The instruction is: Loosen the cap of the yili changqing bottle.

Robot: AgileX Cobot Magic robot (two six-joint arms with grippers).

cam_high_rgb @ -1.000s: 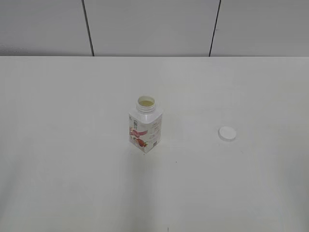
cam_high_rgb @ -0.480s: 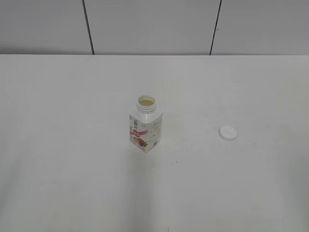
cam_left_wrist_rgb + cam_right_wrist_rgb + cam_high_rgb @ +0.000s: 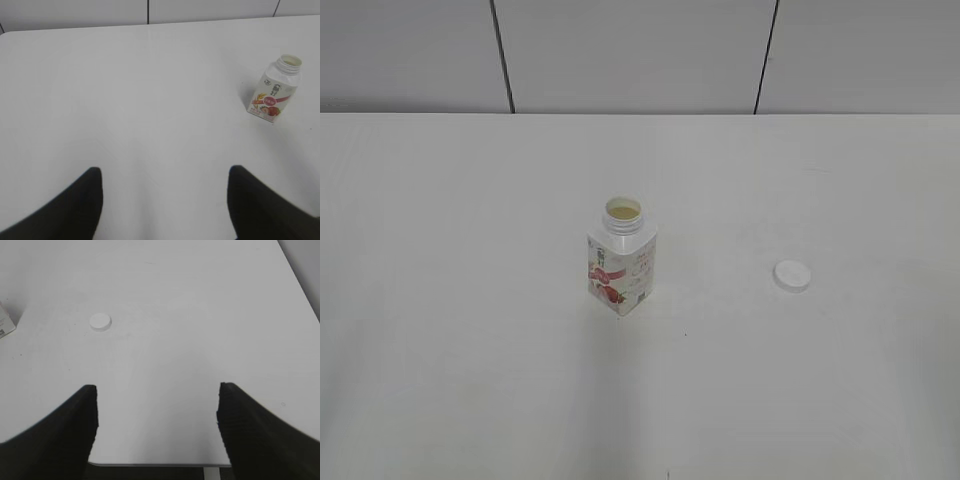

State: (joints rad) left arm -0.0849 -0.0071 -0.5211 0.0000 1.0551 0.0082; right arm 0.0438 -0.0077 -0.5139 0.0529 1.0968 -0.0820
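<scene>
The yili changqing bottle [image 3: 621, 267] stands upright near the middle of the white table, its threaded neck open and uncapped. It also shows in the left wrist view [image 3: 274, 90] at the far right, and only its corner shows in the right wrist view [image 3: 5, 322]. The white cap [image 3: 791, 276] lies flat on the table to the bottle's right, apart from it; it also shows in the right wrist view [image 3: 100, 322]. My left gripper [image 3: 164, 175] is open and empty, well back from the bottle. My right gripper [image 3: 156, 392] is open and empty above the table's front edge. Neither gripper shows in the exterior view.
The white table [image 3: 470, 300] ends at a grey panelled wall [image 3: 640, 55] at the back. Its front edge [image 3: 155, 465] shows in the right wrist view, with a table leg below it.
The picture shifted slightly a second ago; the bottle and the cap have stayed where they were. No arm is seen moving in the exterior view.
</scene>
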